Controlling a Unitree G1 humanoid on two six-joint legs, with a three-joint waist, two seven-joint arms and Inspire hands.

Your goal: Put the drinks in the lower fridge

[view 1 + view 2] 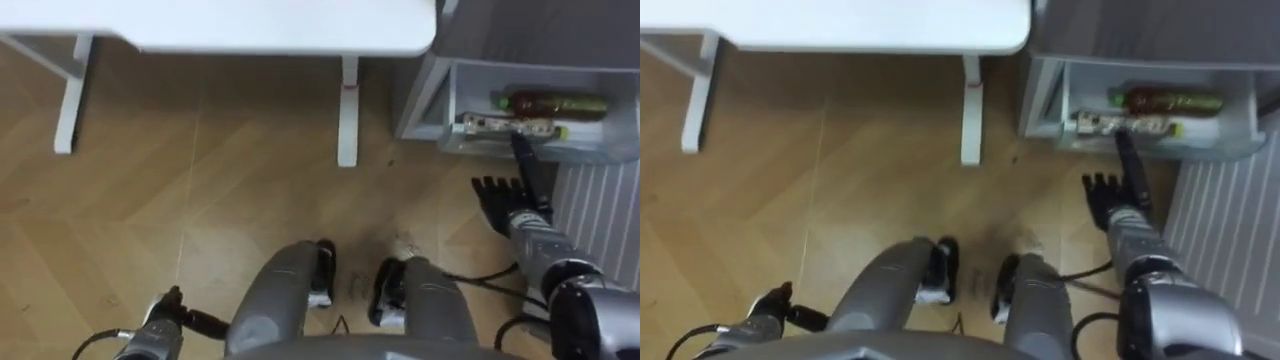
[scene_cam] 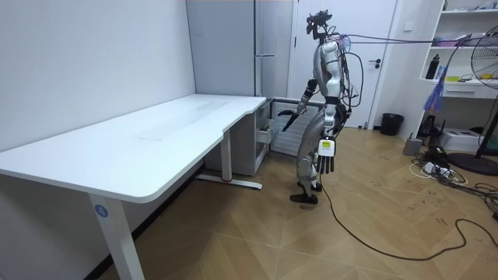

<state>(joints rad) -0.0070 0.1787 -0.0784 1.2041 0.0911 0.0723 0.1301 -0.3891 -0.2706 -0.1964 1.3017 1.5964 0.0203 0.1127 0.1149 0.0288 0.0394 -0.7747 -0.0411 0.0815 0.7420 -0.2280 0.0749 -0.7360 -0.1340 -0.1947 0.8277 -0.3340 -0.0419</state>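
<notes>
Two drinks, a brown bottle with a green label (image 1: pixel 555 103) and a bottle with a patterned label (image 1: pixel 505 127), already lie in the open white lower fridge drawer (image 1: pixel 447 110); likely only closing remains. The right hand (image 1: pixel 512 205) is spread flat and empty, one finger reaching the drawer's front; the left hand (image 1: pixel 168 305) hangs relaxed

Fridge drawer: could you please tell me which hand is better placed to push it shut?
Right. The right hand is stretched out open at the front edge of the drawer, beside the bottles; the left hand hangs by the robot's side, well away.
</notes>
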